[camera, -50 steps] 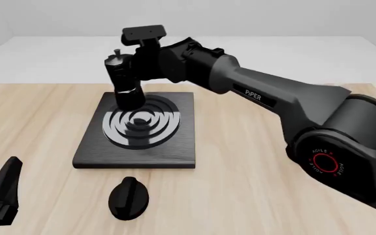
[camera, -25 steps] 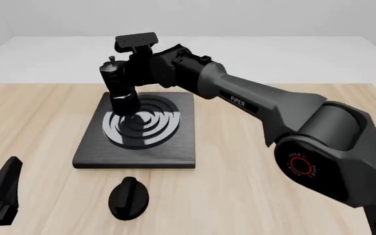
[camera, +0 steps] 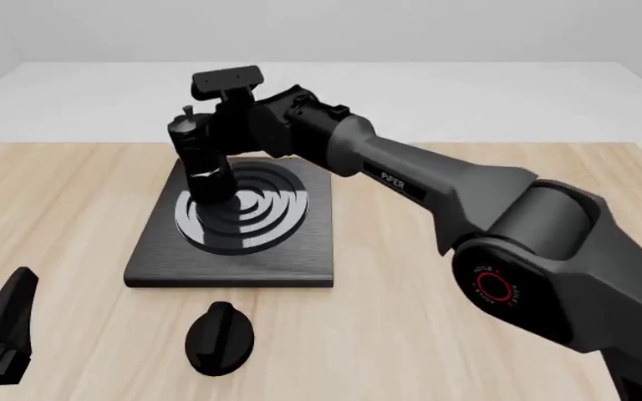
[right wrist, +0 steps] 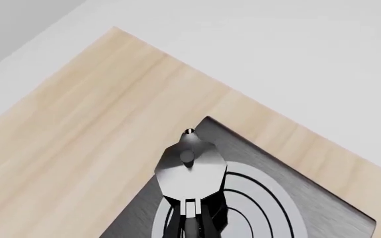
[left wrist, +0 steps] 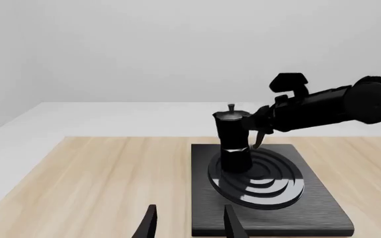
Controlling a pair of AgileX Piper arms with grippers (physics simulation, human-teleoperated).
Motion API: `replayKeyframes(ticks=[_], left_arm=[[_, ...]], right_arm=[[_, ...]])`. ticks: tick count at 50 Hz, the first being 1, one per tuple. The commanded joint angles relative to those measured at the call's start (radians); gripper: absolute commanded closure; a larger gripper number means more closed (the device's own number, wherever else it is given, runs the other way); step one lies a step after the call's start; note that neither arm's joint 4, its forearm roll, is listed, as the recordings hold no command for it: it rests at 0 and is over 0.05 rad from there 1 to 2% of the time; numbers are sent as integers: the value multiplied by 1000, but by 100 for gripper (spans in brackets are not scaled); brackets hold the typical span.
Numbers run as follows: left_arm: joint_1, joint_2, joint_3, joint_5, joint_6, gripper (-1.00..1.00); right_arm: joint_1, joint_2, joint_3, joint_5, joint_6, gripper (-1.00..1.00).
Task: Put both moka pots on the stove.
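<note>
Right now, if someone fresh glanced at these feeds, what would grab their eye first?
The long right arm reaching across the table, its right gripper holding one moka pot by the handle at the burner rings of the stove. Next, the black oval knob lying in front of the stove.

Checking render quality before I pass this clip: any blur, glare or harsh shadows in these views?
Front view: sharp, flat light, no shadows. Left wrist view: moka pot crisp, stove rings mostly dark without glare. Right wrist view: pot lid unevenly lit.
</note>
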Motion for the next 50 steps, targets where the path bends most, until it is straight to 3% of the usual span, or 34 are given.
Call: replayKeyframes(ticks=[1, 17, 50], left_arm=[[0, 0, 0, 0, 0, -100], [0, 0, 0, 0, 0, -100], [0, 0, 0, 0, 0, -100]], right_arm=[[1, -14, -27, -8, 5, 100], [2, 4, -33, 1, 14, 100], [-5, -39, 120, -73, -14, 100]])
